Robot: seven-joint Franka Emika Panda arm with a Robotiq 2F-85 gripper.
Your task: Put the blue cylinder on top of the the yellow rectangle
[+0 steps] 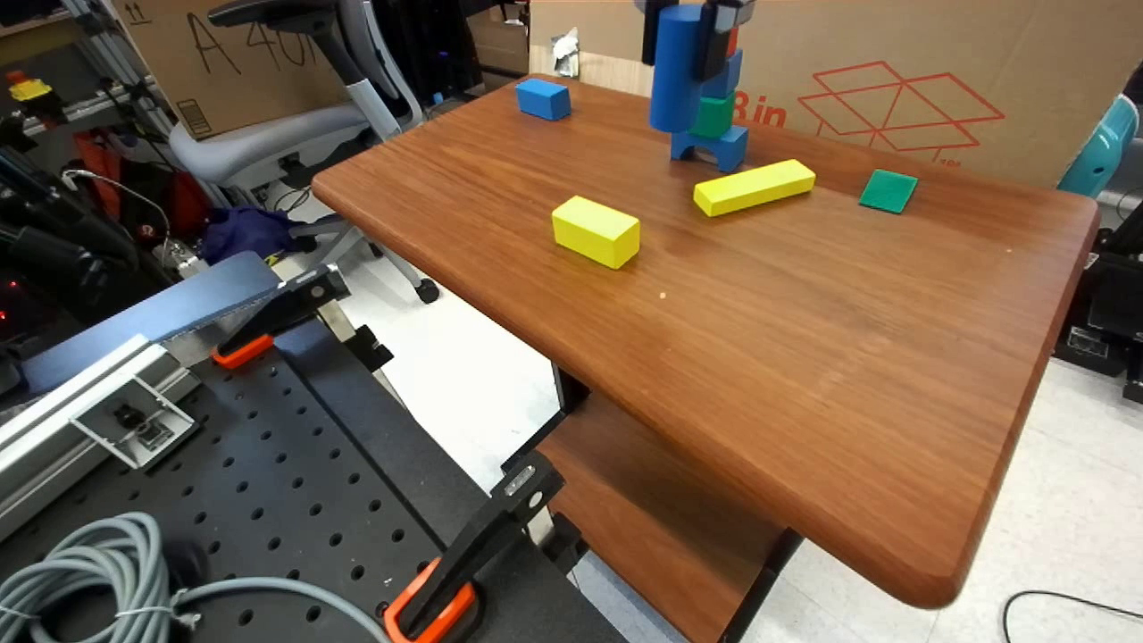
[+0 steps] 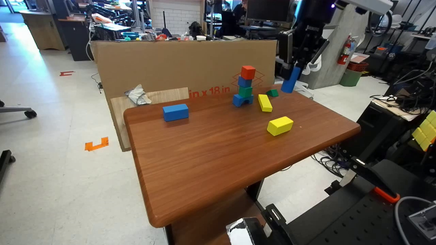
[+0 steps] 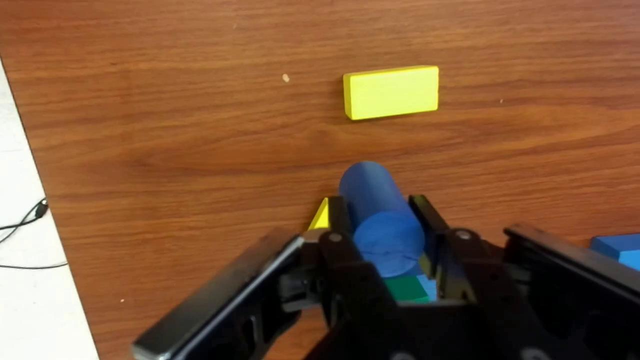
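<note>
Open wood runs from the near edge of the table (image 1: 830,375) to the yellow rectangle (image 1: 596,234).
Beyond, the gripper (image 1: 677,64) clasps the blue cylinder (image 1: 674,100) aloft, parted only to its width, overlapping a block tower (image 1: 714,118) in an exterior view; an exterior view shows the topmost red cube (image 2: 248,72) apart.

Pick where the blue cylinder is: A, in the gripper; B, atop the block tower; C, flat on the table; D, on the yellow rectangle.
A: in the wrist view, the gripper clamps the blue cylinder from both sides, apart from the yellow rectangle.
</note>
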